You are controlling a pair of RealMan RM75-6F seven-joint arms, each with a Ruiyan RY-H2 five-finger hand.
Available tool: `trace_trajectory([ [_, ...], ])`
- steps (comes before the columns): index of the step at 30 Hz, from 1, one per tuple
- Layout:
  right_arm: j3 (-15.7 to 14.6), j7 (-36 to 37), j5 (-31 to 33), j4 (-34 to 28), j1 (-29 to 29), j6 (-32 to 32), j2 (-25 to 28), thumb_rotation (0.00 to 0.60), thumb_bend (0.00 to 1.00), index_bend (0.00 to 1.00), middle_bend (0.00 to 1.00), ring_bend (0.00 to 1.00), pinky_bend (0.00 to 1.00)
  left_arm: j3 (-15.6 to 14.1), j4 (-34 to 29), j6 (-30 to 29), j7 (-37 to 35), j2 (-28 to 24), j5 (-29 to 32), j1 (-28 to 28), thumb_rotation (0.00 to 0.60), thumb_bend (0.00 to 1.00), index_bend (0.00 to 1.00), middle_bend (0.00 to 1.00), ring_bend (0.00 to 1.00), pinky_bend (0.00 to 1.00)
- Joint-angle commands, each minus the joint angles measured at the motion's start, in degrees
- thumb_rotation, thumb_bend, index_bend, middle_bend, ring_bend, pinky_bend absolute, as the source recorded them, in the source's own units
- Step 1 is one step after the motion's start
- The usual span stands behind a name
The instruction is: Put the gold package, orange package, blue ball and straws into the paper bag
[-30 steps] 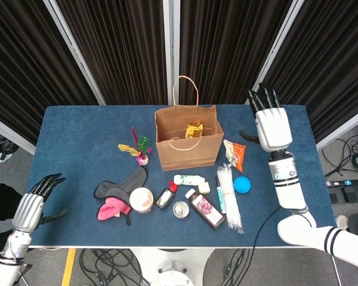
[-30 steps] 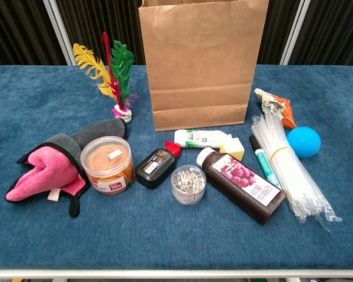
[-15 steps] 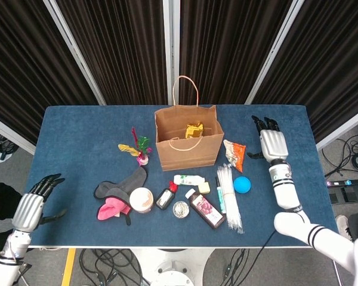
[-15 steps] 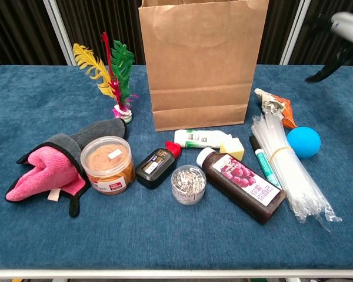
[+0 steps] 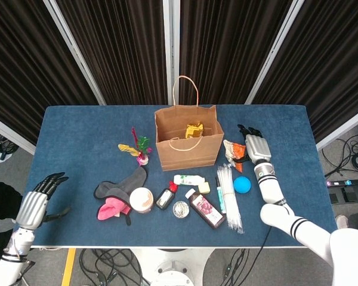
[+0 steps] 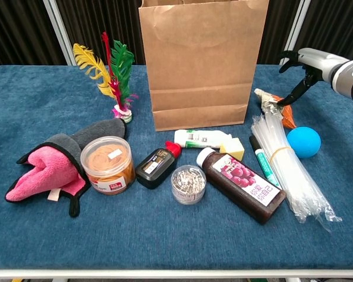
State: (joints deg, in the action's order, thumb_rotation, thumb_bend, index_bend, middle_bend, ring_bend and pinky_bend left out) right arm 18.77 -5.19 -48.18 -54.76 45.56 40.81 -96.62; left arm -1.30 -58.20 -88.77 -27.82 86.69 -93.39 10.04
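Left hand (image 5: 34, 205) off the table's left front corner, fingers apart, holding nothing. Brown paper bag (image 5: 188, 143) upright mid-table, crinkly gold package (image 5: 194, 129) inside. Clear bundle of plastic straws (image 6: 287, 167) lies right of bag, round blue ball (image 6: 303, 141) just beside it. Right hand (image 5: 256, 147) over crumpled orange package (image 6: 275, 107), fingers spread, a fingertip (image 6: 277, 106) touching it, no grip.
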Motion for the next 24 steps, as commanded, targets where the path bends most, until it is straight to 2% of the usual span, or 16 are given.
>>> trace_trajectory([
  [1,-0.03,-1.01,1.41,1.09,0.54,-1.42,-0.67,0.6,0.0,0.0,0.15,0.0,0.0,0.05,0.07,0.07,-0.04,0.0,0.06,0.06,0.6,0.24,0.24,0.23,0.15,0.24],
  [13,-0.14,-1.81,3.94,4.83,1.57,-4.36,-3.14,0.6,0.0,0.0,0.18,0.01,0.01,0.11,0.92,0.49,-0.77,0.23,0.45,0.15,0.6,0.24,0.24,0.23,0.15,0.24],
  [17,-0.22,-1.82,4.27,6.54,2.0,-5.39,-4.29,0.6,0.0,0.03,0.22,0.07,0.08,0.11,1.17,0.59,-0.79,0.18,0.58,0.12,0.6,0.24,0.24,0.23,0.15,0.24],
  [24,-0.62,-1.86,4.42,8.69,2.73,-7.92,-5.34,0.6,0.0,0.05,0.25,0.1,0.13,0.12,1.32,0.71,-0.27,0.64,0.44,0.35,0.6,0.24,0.24,0.23,0.15,0.24],
])
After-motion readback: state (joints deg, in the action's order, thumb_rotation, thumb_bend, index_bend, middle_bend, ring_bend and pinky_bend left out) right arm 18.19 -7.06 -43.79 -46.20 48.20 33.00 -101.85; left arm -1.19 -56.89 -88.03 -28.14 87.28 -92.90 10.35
